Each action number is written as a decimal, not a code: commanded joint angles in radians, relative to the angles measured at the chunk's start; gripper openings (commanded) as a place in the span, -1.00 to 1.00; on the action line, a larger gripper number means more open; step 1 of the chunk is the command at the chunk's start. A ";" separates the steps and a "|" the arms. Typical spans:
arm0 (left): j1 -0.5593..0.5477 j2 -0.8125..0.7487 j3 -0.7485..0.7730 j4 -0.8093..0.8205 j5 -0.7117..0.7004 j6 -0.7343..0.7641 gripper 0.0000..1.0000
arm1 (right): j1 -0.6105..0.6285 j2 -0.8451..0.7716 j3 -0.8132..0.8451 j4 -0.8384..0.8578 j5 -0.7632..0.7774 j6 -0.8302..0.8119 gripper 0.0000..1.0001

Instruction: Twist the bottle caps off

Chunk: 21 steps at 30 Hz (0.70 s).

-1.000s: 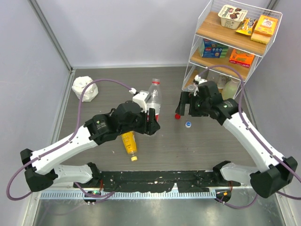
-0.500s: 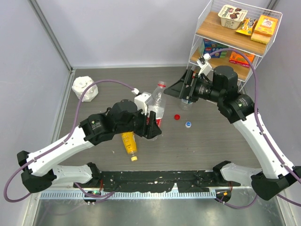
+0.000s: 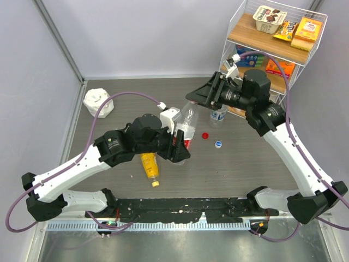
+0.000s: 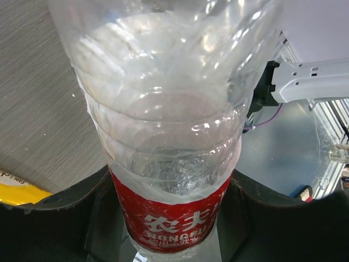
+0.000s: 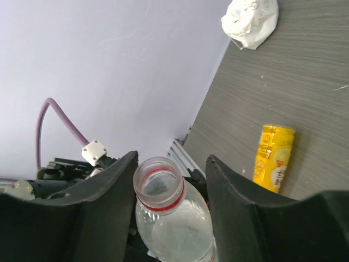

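From above, the left claw [image 3: 181, 146] is clamped around the tall clear bottle [image 3: 188, 117]. The red cap [image 3: 205, 135] and pale cap [image 3: 218, 144] lie on the surface [image 3: 245, 164] just right of it. In the left wrist view, both fingers [image 4: 60, 218] press at its red label [image 4: 172, 218]. In the right wrist view, the right claw [image 5: 170, 159] is spread, its fingers on either side of the uncapped neck without touching it.

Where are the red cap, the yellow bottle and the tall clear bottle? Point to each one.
red cap [image 3: 205, 135]: top view, on its round top.
yellow bottle [image 5: 274, 158]: right wrist view, on its label.
tall clear bottle [image 4: 173, 218]: left wrist view, on its red label.
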 commanded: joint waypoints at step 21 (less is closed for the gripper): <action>0.012 0.061 0.090 -0.025 -0.149 0.012 0.99 | 0.004 0.076 0.146 -0.151 0.151 -0.294 -0.96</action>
